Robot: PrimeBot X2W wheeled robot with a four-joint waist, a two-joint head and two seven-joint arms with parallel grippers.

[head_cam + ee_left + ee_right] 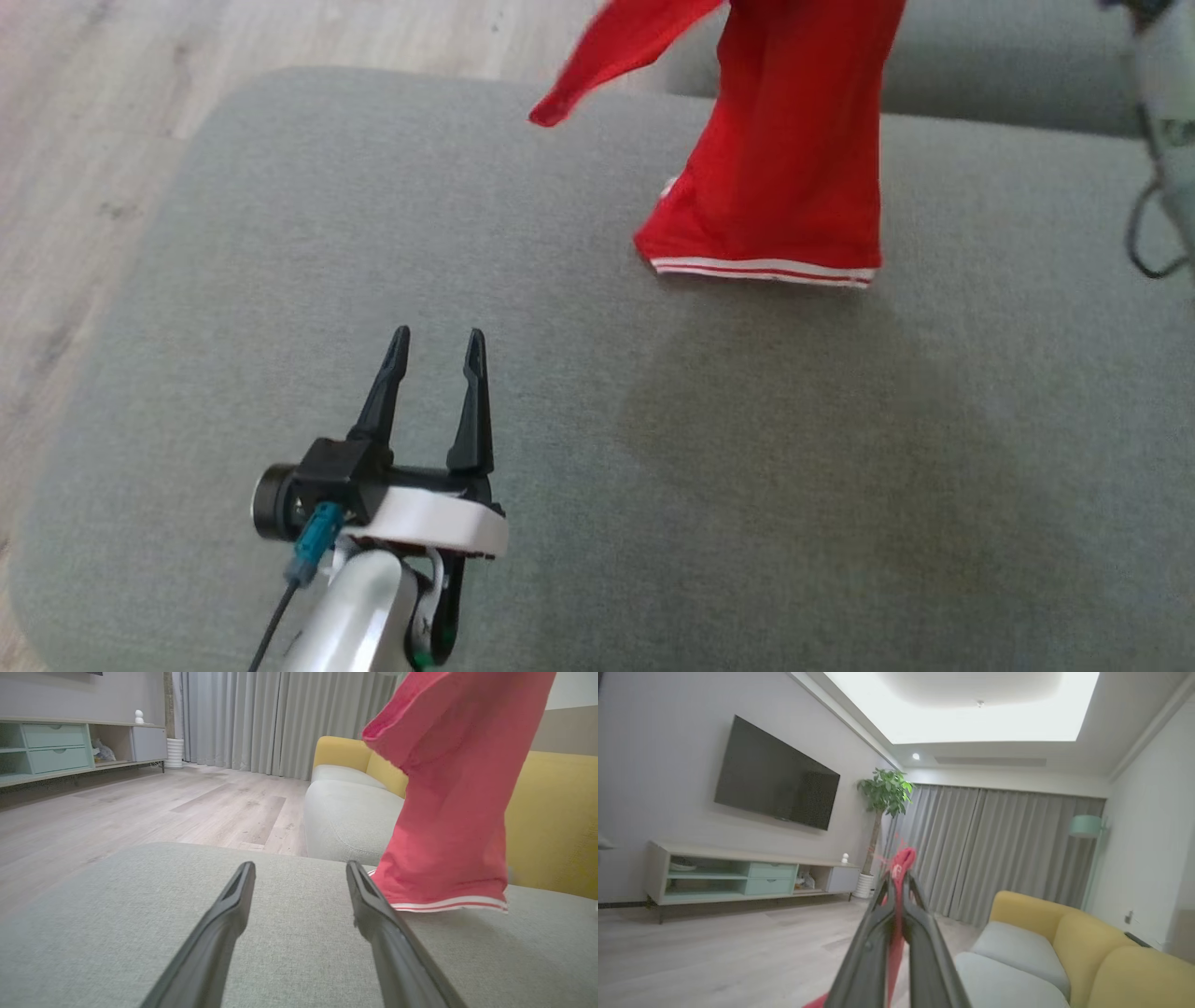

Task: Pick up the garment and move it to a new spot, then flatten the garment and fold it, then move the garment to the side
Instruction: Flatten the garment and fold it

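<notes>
Red garment [784, 159] seen hung over grey cushion [280, 280], striped hem at cushion surface; contact can't be told. Top pinched in right gripper [899, 882], closed on fabric. Left gripper [439, 336] spread wide, empty. Fabric judged light, limp; 2nd hold best taken at hem corner.

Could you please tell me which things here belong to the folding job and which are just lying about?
Part of the job: red garment, hanging from the shut right gripper; open left gripper; grey cushion under the garment.

Just there: wall television, TV cabinet, potted plant, curtains, floor lamp, yellow sofa.
</notes>
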